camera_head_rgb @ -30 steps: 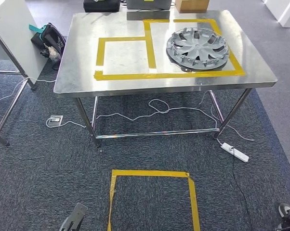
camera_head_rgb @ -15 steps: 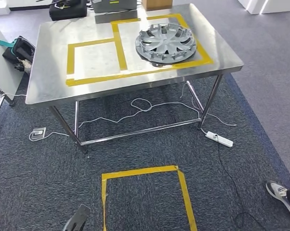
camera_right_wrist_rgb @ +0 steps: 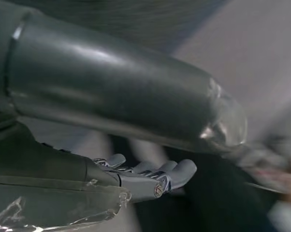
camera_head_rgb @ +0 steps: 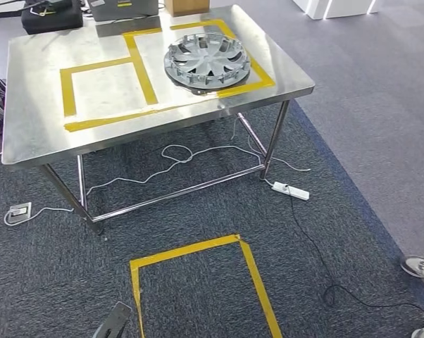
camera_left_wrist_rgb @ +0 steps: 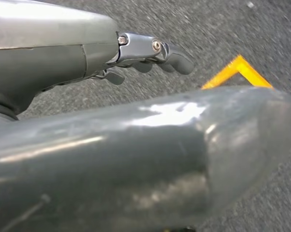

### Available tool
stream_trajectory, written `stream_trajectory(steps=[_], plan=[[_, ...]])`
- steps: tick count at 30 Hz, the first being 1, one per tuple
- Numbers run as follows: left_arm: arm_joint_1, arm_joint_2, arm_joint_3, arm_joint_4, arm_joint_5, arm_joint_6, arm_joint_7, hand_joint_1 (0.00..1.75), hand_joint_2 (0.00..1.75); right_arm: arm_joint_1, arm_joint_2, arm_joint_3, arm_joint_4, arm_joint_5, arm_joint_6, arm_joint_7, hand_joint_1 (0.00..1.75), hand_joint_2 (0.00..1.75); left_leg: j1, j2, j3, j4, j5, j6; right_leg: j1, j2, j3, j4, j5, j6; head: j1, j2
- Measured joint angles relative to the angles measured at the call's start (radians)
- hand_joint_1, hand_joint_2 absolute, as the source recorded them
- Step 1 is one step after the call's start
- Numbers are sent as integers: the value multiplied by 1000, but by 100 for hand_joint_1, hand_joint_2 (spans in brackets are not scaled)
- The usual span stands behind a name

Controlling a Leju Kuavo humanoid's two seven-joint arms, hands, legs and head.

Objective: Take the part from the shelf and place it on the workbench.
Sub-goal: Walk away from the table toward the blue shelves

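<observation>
Closest in, at the bottom edge of the head view, there's the left hand (camera_head_rgb: 112,322) hanging low over the dark carpet (camera_head_rgb: 50,282). In the left wrist view its fingers (camera_left_wrist_rgb: 166,50) are stretched out fairly straight over the carpet, thumb apart from them, nothing in them, so it's empty and open. The right hand (camera_right_wrist_rgb: 147,179) looks the same in the right wrist view: fingers extended side by side, thumb spread away, holding nothing; what's behind it is too blurry to make out.

Just ahead on the floor is a yellow tape square (camera_head_rgb: 199,282), and off on the right edge a person's shoe (camera_head_rgb: 418,267). Further on, a white power strip (camera_head_rgb: 291,191) and loose white cables (camera_head_rgb: 178,156) lie under the steel workbench (camera_head_rgb: 34,144).

The part, a grey wheel cover (camera_head_rgb: 206,62), lies flat on the far right portion of the workbench top, inside the larger yellow tape outline (camera_head_rgb: 255,70), with a smaller tape rectangle (camera_head_rgb: 66,91) to its left. It's well apart from both hands, no fingers anywhere near it.

Behind the bench there's a black case (camera_head_rgb: 50,15) and a cardboard box (camera_head_rgb: 186,5).
</observation>
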Motion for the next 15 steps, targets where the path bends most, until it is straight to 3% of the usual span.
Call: stream_trajectory(steps=[2, 3, 4, 5, 6, 8, 10, 11, 13, 15], plan=[[3, -2, 0, 0, -7, -1, 3, 0, 0, -23, 7, -22, 167, 53, -42, 88, 0, 0, -4, 29, -2, 0, 1, 5, 0, -48, -57, 129, -73, 7, 9, 0], [5, -3, 0, 0, -10, -1, 5, 0, 0, -32, 15, -24, 242, 80, -58, 142, 0, 0, -6, 45, -4, 0, 1, 6, -2, -58, -87, 198, -104, 10, 11, 0], [6, -3, 0, 0, -12, 0, 7, 0, 0, -37, 25, -25, 306, 101, -66, 198, 0, 0, -7, 60, -5, 0, 1, 6, -3, -64, -103, 242, -119, 11, 10, 0], [6, -3, 0, 0, -15, 2, 8, 0, 0, -39, 36, -25, 361, 116, -71, 250, 0, 0, -8, 73, -5, 1, 0, 5, -4, -68, -99, 246, -115, 12, 11, 0], [5, -4, 0, 0, -17, 4, 9, 0, 0, -41, 46, -25, 409, 127, -72, 295, 0, 0, -8, 85, -4, 1, 0, 4, -5, -73, -73, 208, -93, 12, 11, 0], [3, -5, 0, 0, -21, 8, 8, 0, 0, -48, 62, -25, 480, 137, -69, 351, 0, 0, -11, 106, -1, 2, -4, -2, -5, -109, 13, 67, -40, 10, 12, 0], [1, -4, 0, 0, -22, 13, 6, 0, 0, -61, 78, -25, 531, 155, -59, 400, 0, 0, -17, 125, 4, 4, -7, -14, -3, -137, 65, -19, -16, 0, 11, 0], [-1, -4, 0, 0, -20, 15, 4, 0, 0, -65, 86, -24, 552, 169, -48, 434, 0, 0, -19, 134, 5, 4, -8, -20, -1, -138, 68, -26, -16, -8, 11, 0], [-7, -3, 0, 0, -14, 17, -1, 0, 0, -68, 107, -20, 585, 200, -17, 486, 0, 0, -15, 143, 6, 4, -9, -33, 0, -116, 62, -25, -11, -23, 10, 0], [-14, -3, 1, 0, -13, 17, -5, 0, 0, -70, 128, -10, 606, 225, 15, 490, 0, 0, -10, 112, -9, 38, -37, -45, -2, -96, 58, -29, -4, -38, 9, 0]])
